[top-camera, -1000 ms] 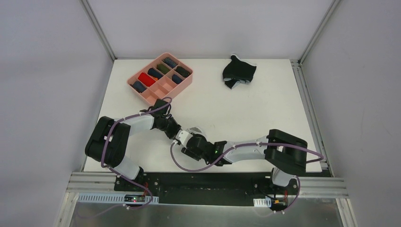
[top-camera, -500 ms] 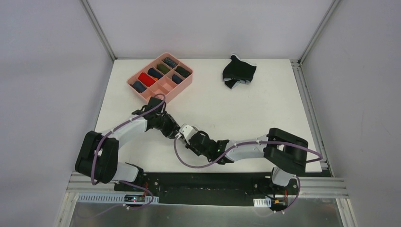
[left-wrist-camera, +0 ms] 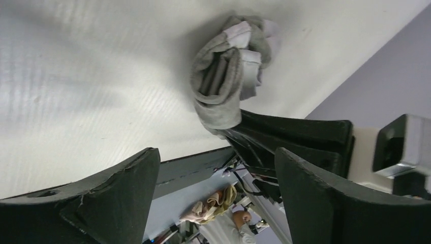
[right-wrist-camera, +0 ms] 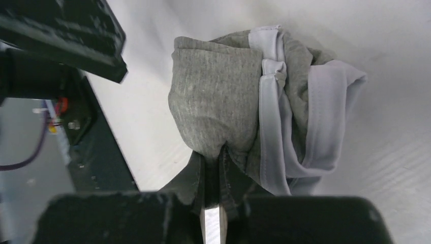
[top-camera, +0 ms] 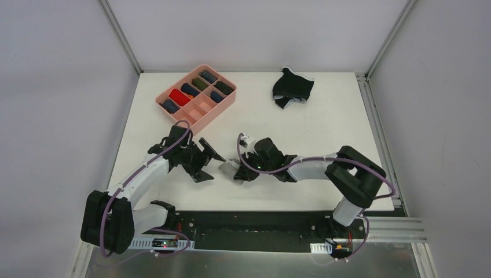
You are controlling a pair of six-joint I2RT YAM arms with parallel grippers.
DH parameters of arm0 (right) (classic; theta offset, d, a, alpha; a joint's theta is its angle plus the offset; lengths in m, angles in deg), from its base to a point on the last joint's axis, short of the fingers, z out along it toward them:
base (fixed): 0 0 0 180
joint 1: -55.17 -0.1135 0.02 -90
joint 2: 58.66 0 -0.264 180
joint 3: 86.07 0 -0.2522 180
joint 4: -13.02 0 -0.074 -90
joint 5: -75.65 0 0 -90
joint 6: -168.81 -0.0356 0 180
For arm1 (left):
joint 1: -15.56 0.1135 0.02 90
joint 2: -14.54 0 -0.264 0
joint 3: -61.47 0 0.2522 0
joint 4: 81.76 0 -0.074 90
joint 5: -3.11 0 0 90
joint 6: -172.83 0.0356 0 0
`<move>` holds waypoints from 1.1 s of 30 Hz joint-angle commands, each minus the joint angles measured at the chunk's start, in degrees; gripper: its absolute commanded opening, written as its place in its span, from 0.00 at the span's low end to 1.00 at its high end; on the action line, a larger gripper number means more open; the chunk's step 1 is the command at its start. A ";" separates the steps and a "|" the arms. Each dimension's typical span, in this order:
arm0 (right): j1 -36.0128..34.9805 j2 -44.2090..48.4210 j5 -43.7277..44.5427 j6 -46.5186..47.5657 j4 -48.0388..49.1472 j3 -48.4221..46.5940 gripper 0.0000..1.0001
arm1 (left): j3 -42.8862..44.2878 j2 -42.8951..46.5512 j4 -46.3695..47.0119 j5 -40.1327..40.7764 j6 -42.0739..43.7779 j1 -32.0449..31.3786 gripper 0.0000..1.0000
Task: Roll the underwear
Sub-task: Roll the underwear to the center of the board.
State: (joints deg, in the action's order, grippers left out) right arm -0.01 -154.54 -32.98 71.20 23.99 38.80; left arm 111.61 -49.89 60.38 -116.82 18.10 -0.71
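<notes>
The right fingers (right-wrist-camera: pixel 194 175) are pressed together on the near edge of the grey underwear (right-wrist-camera: pixel 216 104). It lies at 12 o'clock from them, its long axis about 6 to 12 in the right wrist view. The left fingers (left-wrist-camera: pixel 325 195) are spread wide, holding nothing. From above, the bundle is just beside them at their 3 o'clock, on the near middle of the surface (top-camera: pixel 278 133). It looks loosely rolled, pale waistband showing. The black underwear (top-camera: pixel 292 88) lies crumpled far off at 1 o'clock.

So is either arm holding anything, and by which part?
The right jaws pinch the grey briefs by a fold at the bundle's edge; left jaws open, empty.
</notes>
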 commanded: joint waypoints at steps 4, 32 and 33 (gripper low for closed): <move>5.11 -7.07 -18.79 -15.86 9.35 3.03 0.00 | -2.64 0.61 -0.77 -0.66 -0.66 0.19 0.87; 10.52 -13.24 -26.02 -28.64 22.77 6.15 0.00 | 1.98 -17.89 12.44 1.90 -3.80 -5.41 0.44; 10.53 -13.28 -26.02 -28.68 22.69 6.03 0.00 | 2.09 -18.56 12.63 1.94 -3.87 -5.50 0.39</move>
State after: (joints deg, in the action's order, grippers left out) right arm 10.72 -166.21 -57.31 42.76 48.51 44.14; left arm 112.14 -66.08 70.89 -116.38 15.13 -5.50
